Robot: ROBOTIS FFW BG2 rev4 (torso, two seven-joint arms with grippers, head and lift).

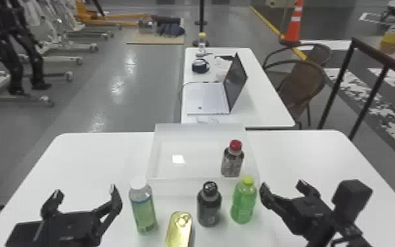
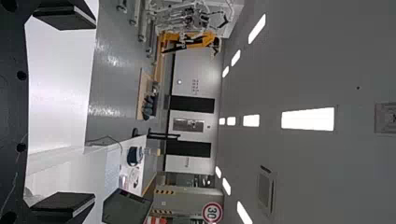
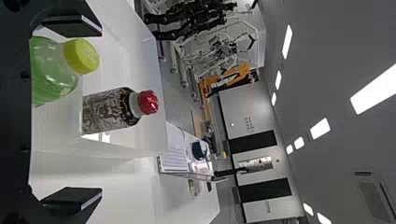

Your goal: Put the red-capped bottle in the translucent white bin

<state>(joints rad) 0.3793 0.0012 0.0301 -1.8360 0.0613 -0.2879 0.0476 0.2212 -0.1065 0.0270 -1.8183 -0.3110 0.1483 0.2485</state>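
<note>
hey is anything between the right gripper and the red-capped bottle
Yes, partly: the green bottle stands just outside the bin, between the right gripper and the red-capped bottle inside; the bin's near wall is in between too.

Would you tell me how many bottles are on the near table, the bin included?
4: red-capped bottle in the bin; left to right in front, white-capped bottle, black bottle, green bottle.
</note>
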